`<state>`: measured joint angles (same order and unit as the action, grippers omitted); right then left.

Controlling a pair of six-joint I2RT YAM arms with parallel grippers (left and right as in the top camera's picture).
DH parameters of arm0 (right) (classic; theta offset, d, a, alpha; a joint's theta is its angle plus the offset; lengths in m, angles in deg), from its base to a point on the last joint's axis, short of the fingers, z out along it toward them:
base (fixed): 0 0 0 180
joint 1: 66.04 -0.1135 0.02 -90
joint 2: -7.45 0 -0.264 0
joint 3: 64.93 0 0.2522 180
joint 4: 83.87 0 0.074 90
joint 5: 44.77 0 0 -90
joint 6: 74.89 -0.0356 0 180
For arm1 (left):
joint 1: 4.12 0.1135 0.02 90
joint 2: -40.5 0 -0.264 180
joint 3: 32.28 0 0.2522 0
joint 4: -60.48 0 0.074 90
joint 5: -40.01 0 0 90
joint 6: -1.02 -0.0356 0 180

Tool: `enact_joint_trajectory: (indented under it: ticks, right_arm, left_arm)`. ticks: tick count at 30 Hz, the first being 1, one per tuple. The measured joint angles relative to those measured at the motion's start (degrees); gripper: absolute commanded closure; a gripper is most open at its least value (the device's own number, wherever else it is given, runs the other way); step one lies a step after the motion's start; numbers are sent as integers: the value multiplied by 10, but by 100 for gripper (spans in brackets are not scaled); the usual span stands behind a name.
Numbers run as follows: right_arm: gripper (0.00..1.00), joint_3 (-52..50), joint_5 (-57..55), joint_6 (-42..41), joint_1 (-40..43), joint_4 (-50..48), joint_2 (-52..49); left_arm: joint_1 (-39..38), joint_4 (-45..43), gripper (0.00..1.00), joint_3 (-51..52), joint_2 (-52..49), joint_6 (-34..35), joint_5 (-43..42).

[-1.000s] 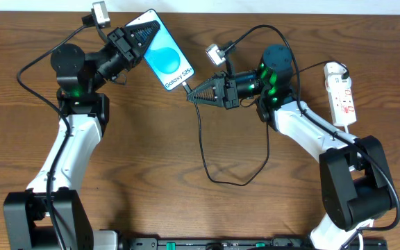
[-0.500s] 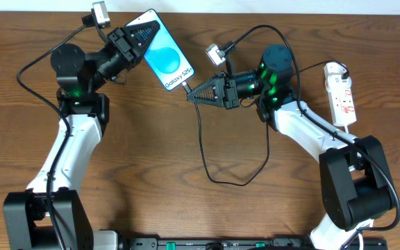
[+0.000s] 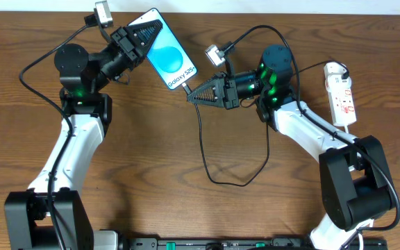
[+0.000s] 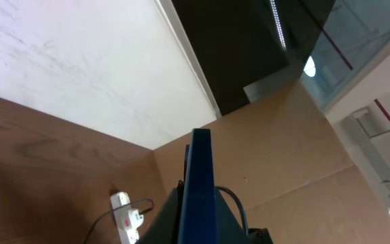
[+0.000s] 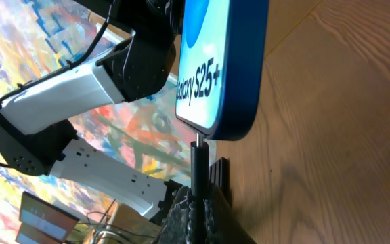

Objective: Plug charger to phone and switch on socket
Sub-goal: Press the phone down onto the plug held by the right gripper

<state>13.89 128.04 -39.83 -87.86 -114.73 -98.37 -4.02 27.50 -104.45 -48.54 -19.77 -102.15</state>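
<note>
surface (image 3: 151,153): brown wood | socket (image 3: 342,94): lay far right, well apart from both claws, right arm nearer | phone (image 3: 172,62): top end pinched by left claw (image 3: 146,32), bottom end pointed at right claw (image 3: 190,96) | charger tip (image 5: 198,163): pinched by right claw, in line with the phone, touching its bottom end

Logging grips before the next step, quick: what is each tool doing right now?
Left tool: closed, holding the phone.
Right tool: closed on the charger, at the phone's bottom edge.
</note>
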Motion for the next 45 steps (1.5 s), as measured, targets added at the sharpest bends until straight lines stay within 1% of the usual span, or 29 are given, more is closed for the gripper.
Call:
enact_joint_trajectory:
  ticks: [45]
  right_arm:
    - [99, 0, 1, -2, 6, -6, 0]
  left_arm:
    - [0, 0, 93, 0, 0, 0, 0]
